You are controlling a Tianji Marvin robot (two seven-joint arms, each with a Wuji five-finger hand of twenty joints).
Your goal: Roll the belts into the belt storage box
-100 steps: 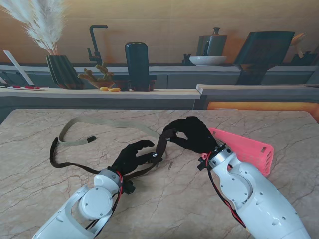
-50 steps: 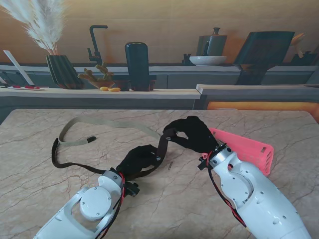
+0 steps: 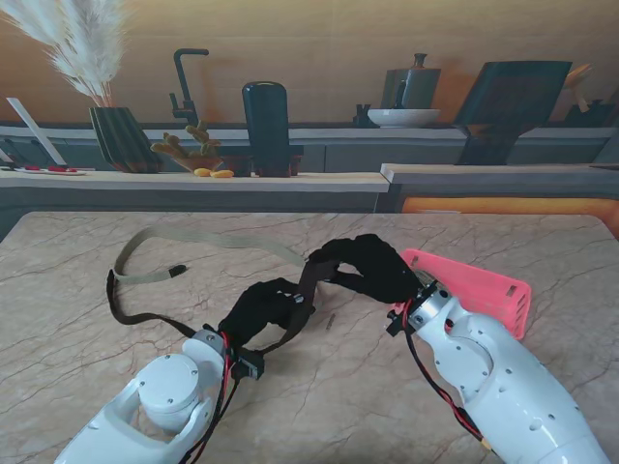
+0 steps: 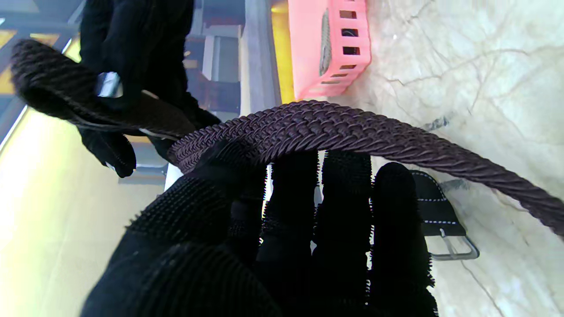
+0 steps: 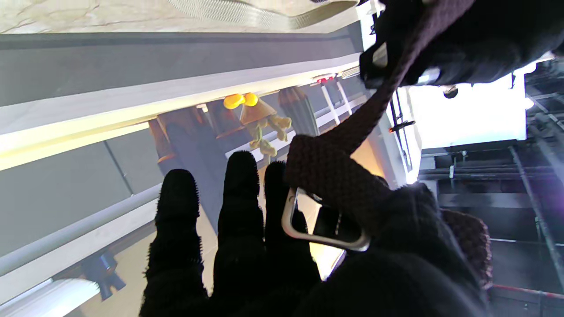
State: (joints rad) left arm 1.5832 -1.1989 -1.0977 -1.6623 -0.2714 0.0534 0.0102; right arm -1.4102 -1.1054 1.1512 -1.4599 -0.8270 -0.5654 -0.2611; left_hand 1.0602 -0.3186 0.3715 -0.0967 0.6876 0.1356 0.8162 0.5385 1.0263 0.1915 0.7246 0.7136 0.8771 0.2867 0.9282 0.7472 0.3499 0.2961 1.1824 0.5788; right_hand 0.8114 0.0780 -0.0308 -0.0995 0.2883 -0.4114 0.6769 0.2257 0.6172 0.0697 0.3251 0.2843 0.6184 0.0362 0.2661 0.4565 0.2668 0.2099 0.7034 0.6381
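Note:
A dark brown braided belt (image 3: 131, 314) hangs between my two black-gloved hands, its tail trailing left over the marble table (image 3: 77, 387). My right hand (image 3: 372, 268) holds the buckle end; its wrist view shows the silver buckle (image 5: 324, 226) pinched under the thumb. My left hand (image 3: 263, 307) is closing on the strap a little nearer to me, the belt (image 4: 335, 127) running over its fingers (image 4: 343, 198). A beige webbing belt (image 3: 208, 242) lies farther back on the table. The pink slotted storage box (image 3: 484, 288) sits right of my right hand.
Another belt end with a metal buckle (image 4: 445, 224) lies on the table under my left hand. A small dark bit (image 3: 330, 322) rests on the marble between the arms. Behind the table's far edge stands a counter with a vase (image 3: 121, 135) and a dark canister (image 3: 266, 126).
My left hand's fingers are closing around the braided strap and have lifted slightly. My right hand has edged left with the buckle end. The belt's left tail has shifted a little.

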